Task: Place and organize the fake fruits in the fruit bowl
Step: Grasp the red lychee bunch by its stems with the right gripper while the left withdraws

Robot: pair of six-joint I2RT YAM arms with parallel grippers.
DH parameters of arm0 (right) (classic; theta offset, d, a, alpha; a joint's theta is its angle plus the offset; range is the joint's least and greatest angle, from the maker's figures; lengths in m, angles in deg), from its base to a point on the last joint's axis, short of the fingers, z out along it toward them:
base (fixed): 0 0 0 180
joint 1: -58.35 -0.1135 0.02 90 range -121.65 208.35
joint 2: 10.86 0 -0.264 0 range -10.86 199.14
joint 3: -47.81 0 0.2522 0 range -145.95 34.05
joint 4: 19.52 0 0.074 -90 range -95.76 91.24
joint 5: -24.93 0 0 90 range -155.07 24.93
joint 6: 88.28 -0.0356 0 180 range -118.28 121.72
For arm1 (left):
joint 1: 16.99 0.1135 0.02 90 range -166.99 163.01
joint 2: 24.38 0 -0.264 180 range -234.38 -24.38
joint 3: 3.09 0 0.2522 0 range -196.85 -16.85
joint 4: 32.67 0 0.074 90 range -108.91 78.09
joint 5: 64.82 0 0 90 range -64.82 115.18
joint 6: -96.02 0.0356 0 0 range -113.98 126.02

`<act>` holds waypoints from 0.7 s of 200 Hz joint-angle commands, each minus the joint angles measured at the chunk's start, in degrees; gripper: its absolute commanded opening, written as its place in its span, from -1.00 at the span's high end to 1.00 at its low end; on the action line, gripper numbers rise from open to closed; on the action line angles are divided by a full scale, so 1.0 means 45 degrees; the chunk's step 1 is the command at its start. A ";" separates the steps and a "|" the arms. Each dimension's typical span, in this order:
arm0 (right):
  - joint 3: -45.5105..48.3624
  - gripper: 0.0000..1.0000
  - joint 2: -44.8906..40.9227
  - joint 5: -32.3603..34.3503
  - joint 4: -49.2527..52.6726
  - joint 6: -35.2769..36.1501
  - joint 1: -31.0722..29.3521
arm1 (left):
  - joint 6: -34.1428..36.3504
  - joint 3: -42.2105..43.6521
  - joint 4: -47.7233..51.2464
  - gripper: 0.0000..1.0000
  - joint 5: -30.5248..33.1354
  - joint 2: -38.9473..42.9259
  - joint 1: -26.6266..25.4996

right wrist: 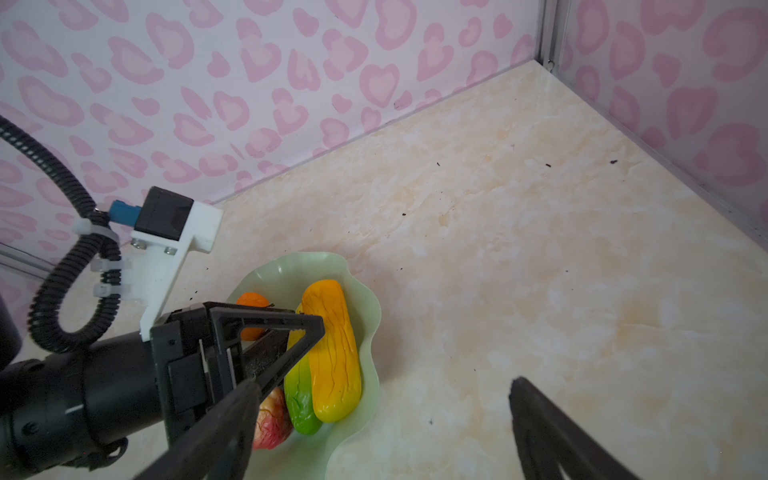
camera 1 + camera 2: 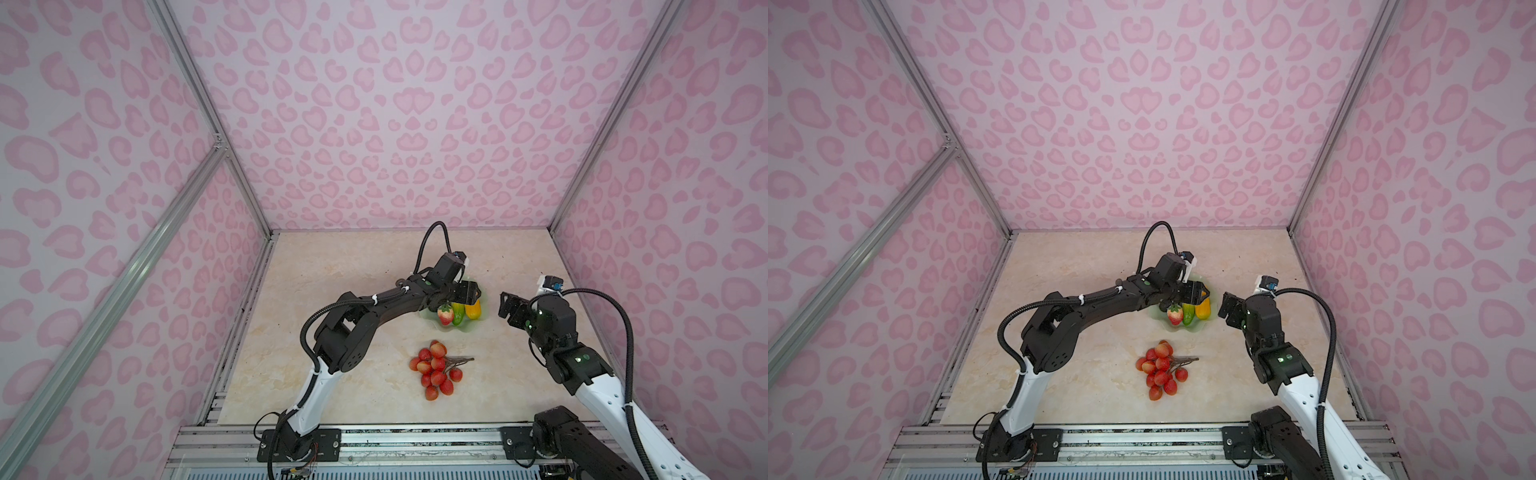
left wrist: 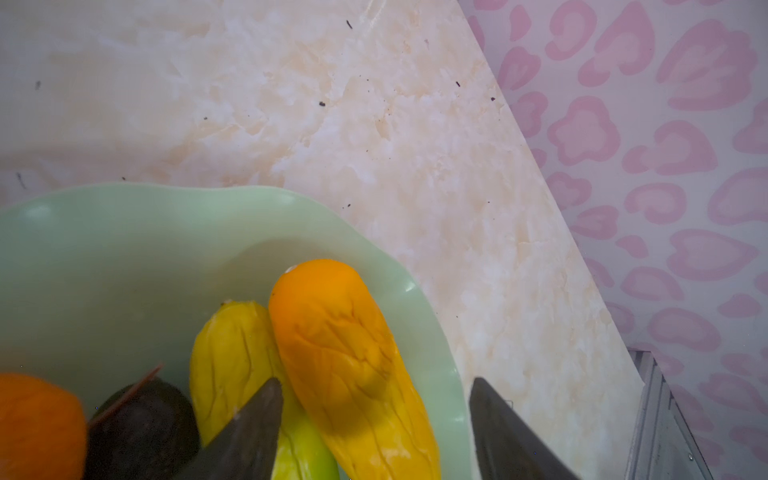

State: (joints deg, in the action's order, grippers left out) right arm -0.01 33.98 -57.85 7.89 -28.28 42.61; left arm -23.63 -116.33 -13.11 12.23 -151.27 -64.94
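In the fruit bowl [image 2: 454, 331], left to right: strawberry [image 2: 445, 314], oblong fruit [image 2: 458, 315], second oblong fruit [image 2: 473, 309] touching it. The berry bunch [image 2: 434, 370] lies on the table [image 2: 332, 291] nearer, apart.

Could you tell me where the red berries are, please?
In both top views the bunch of red berries lies on the table, apart from the fruit bowl, on its robot-base side.

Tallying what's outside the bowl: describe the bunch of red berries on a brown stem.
The bunch of glossy red berries lies flat on the beige marbled table, nearer the arm bases than the mint-green scalloped bowl, apart from it. About a dozen plastic-looking berries, some pinker; thin brown twigs point right in both top views. Only the table touches it.
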 commanded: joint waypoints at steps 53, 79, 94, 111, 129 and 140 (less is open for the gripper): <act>0.1556 -0.73 0.1011 -0.4233 0.0268 -0.1408 -0.0305 | 0.1696 0.1687 -0.1225 -0.47 0.2982 0.4986 0.0272; 0.2250 -0.72 0.1126 -0.4631 -0.0071 -0.2068 -0.1060 | 0.1806 0.3883 -0.1993 -0.53 0.4271 0.6855 0.0690; 0.2606 -0.70 0.1308 -0.4880 -0.0461 -0.2549 -0.1363 | 0.1501 0.5472 -0.2586 -0.56 0.4662 0.7938 0.1110; 0.2927 -0.66 0.1560 -0.5166 -0.1013 -0.3057 -0.1630 | 0.1205 0.6868 -0.2851 -0.59 0.5080 0.9095 0.1572; 0.3094 -0.59 0.1911 -0.5520 -0.1515 -0.3446 -0.1959 | 0.1082 0.8012 -0.2776 -0.60 0.5631 1.0022 0.1905; 0.3097 -0.54 0.2161 -0.5684 -0.1710 -0.3575 -0.2246 | 0.1015 0.8733 -0.2718 -0.61 0.6042 1.0534 0.2055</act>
State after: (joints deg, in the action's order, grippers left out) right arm 13.41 42.13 -80.34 4.73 -41.24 34.32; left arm -17.99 -81.77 -24.14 34.55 -108.28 -56.68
